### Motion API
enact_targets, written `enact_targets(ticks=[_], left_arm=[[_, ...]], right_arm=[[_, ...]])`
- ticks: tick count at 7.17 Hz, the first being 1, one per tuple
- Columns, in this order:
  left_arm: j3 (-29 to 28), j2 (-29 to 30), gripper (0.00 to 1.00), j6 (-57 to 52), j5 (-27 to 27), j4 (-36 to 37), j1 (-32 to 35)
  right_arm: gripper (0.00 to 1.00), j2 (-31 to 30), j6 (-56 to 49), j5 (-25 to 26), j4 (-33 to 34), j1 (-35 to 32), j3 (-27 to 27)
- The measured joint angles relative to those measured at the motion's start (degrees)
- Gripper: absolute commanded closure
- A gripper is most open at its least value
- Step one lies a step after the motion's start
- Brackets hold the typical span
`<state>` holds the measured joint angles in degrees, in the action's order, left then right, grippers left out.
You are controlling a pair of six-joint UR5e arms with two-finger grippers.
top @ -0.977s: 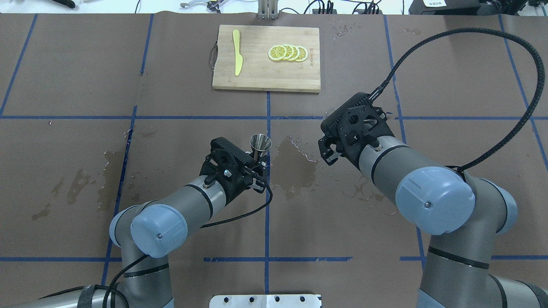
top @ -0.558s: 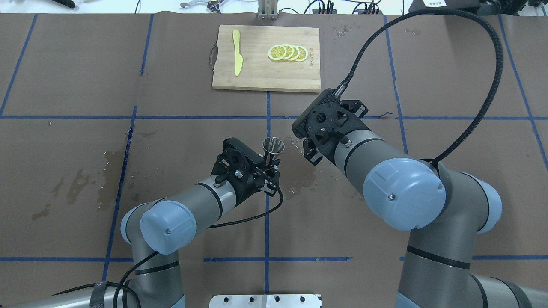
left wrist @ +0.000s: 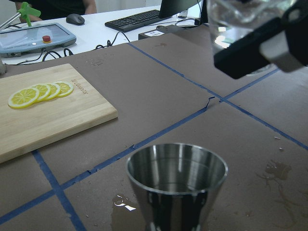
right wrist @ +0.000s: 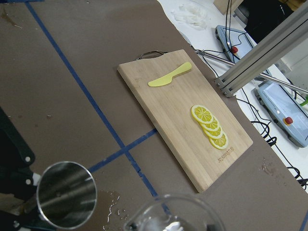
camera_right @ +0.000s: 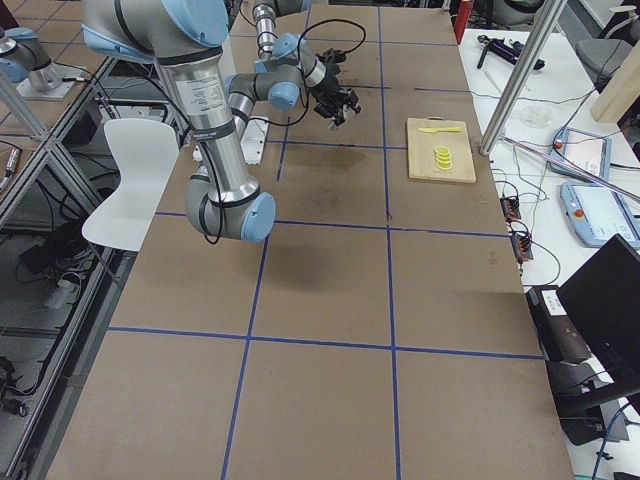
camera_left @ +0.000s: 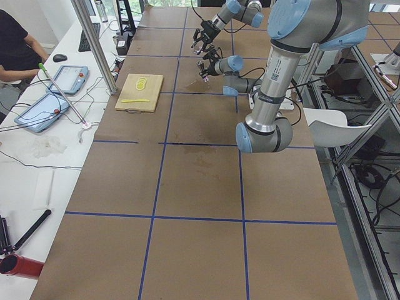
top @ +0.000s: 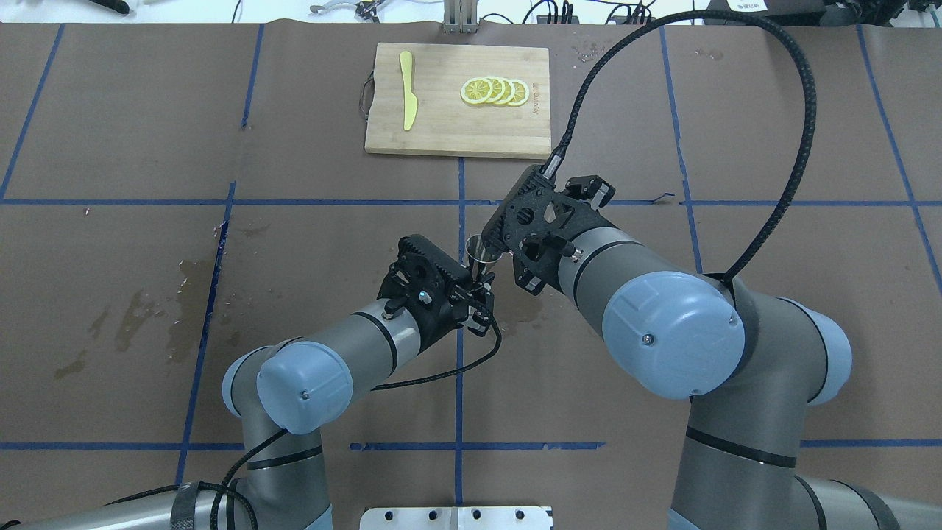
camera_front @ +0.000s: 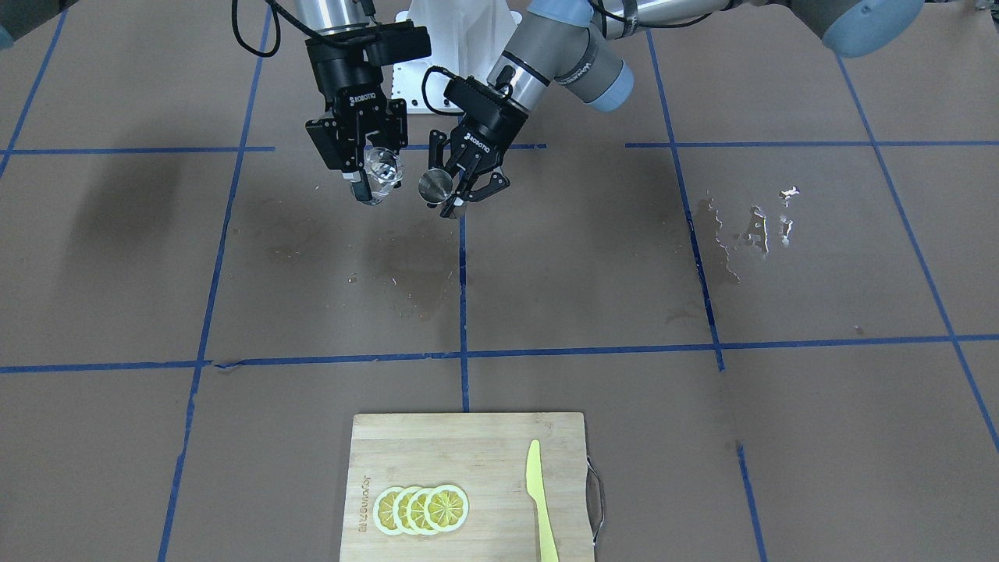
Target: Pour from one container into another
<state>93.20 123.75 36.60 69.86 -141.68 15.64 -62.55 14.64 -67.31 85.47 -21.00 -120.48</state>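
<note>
Standing by the table [top: 110, 147], I see both arms brought together near the middle blue tape line, each holding something up off the paper. The left gripper [camera_front: 453, 193] has its fingers closed on the waist of the steel jigger [camera_front: 433, 186], which stands upright with its open mouth up. The right gripper [camera_front: 378, 175] is clamped around the small glass cup [camera_front: 383, 168], which hangs just beside the jigger without touching it. From the left wrist camera the cup sits higher than the jigger's rim and off to one side. Whether the glass holds any liquid I cannot say; it is too clear and too small to read. Farther out on the table lies a wooden cutting board [top: 456, 103] with lemon slices [top: 494, 91] and a yellow knife [top: 407, 99], and wet patches [camera_front: 749, 230] mark the paper.
</note>
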Motion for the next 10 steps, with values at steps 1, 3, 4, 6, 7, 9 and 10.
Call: enact_targets(ticks=[1, 3, 4, 6, 7, 9, 10], left_arm=[[-0.12, 0.21, 1.00, 0.00, 0.01, 0.00, 0.00], [-0.20, 0.35, 1.00, 0.01, 0.07, 0.00, 0.00], [-0.27, 0.40, 1.00, 0.03, 0.09, 0.00, 0.00], [-0.48, 0.52, 1.00, 0.03, 0.16, 0.00, -0.05], [-0.62, 0.70, 1.00, 0.01, 0.18, 0.00, -0.07], [-0.82, 1.08, 1.00, 0.03, 0.19, 0.00, -0.08], [-0.87, 1.17, 1.00, -0.01, 0.19, 0.00, -0.08]], right_arm=[[1.00, 0.02, -1.33, -0.06, 0.06, 0.28, 0.09], [1.00, 0.04, -3.66, -0.08, 0.14, 0.61, 0.28], [1.00, 0.08, -5.29, -0.01, 0.19, 0.65, 0.29], [1.00, 0.57, -7.95, 0.30, 0.22, 0.51, 0.30], [1.00, 0.96, -8.97, 0.45, 0.22, 0.22, 0.33], [1.00, 1.45, -10.87, 1.22, 0.22, -0.24, 0.69], [1.00, 1.83, -11.82, 2.24, 0.22, -0.25, 0.99]])
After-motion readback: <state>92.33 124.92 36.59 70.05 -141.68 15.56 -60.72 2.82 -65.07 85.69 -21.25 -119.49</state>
